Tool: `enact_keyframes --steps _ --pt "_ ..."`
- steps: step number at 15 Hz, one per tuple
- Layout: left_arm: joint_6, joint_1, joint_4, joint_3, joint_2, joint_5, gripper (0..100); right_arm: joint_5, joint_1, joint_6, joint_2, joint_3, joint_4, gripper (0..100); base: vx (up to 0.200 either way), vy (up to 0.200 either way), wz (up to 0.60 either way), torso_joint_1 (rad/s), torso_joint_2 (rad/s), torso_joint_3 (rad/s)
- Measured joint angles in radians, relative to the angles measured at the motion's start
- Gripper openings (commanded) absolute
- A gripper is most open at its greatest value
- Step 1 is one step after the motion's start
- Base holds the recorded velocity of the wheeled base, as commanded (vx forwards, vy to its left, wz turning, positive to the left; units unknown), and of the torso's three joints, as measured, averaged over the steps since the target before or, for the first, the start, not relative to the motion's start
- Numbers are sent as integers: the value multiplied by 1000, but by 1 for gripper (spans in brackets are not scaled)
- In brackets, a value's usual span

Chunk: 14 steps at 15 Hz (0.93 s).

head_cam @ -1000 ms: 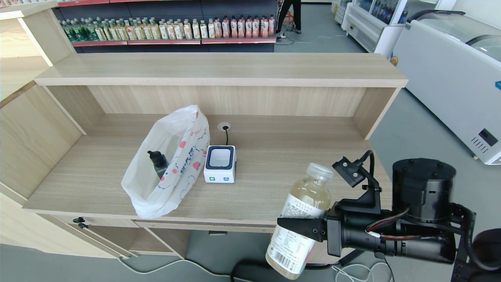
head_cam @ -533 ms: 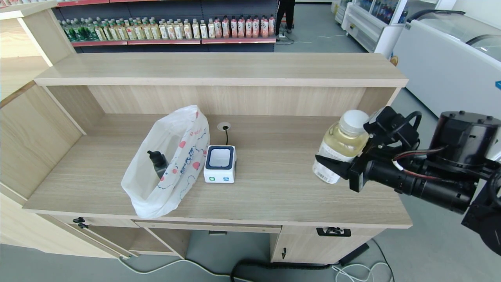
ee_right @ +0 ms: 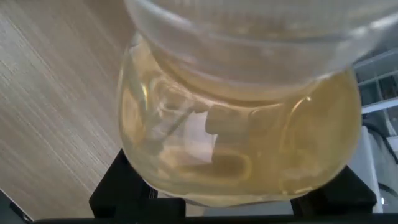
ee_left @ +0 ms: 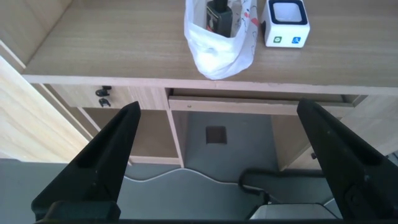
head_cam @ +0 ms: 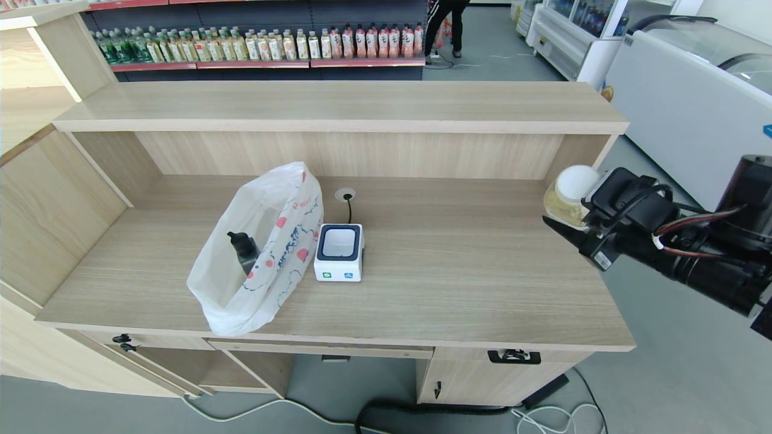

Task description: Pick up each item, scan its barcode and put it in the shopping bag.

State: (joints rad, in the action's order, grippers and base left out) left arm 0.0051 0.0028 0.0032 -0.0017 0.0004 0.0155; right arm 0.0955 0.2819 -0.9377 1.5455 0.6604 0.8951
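My right gripper (head_cam: 570, 223) is shut on a clear bottle of pale yellow drink (head_cam: 568, 196) with a white cap, held over the counter's far right end. The right wrist view looks at that bottle (ee_right: 239, 130) from very close, with the black fingers (ee_right: 121, 190) at its sides. A white shopping bag (head_cam: 259, 253) with red and blue print stands open on the counter's left half, a dark bottle (head_cam: 243, 250) inside it. Right beside the bag sits the white barcode scanner (head_cam: 339, 252). My left gripper (ee_left: 217, 162) hangs open in front of the counter, with the bag (ee_left: 217, 37) and scanner (ee_left: 286, 23) beyond it.
The wooden counter (head_cam: 458, 277) has a raised back wall and an upper shelf (head_cam: 338, 105). A cable runs from the scanner to a hole (head_cam: 345, 194) at the back. White freezers (head_cam: 693, 102) stand at the right, and a drinks shelf (head_cam: 259, 45) lines the far wall.
My right arm has swung the bottle up from in front of the counter's front edge and out to the far right end. The bottle now points its cap toward the head camera.
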Motion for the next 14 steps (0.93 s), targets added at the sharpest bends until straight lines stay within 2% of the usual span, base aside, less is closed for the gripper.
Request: enact_keyframes --steps 2,8,14 --pt "-1 0 0 0 0 0 100 -41 0 -29 -12 7 3 0 0 0 0 0 0 0" --pt "1 2 0 0 0 0 100 -106 -2 -33 -43 27 30 0 0 200 0 -1 1 3" --pt "4 0 0 0 0 1 100 -99 -18 -28 -44 35 20 0 0 200 0 5 4 4"
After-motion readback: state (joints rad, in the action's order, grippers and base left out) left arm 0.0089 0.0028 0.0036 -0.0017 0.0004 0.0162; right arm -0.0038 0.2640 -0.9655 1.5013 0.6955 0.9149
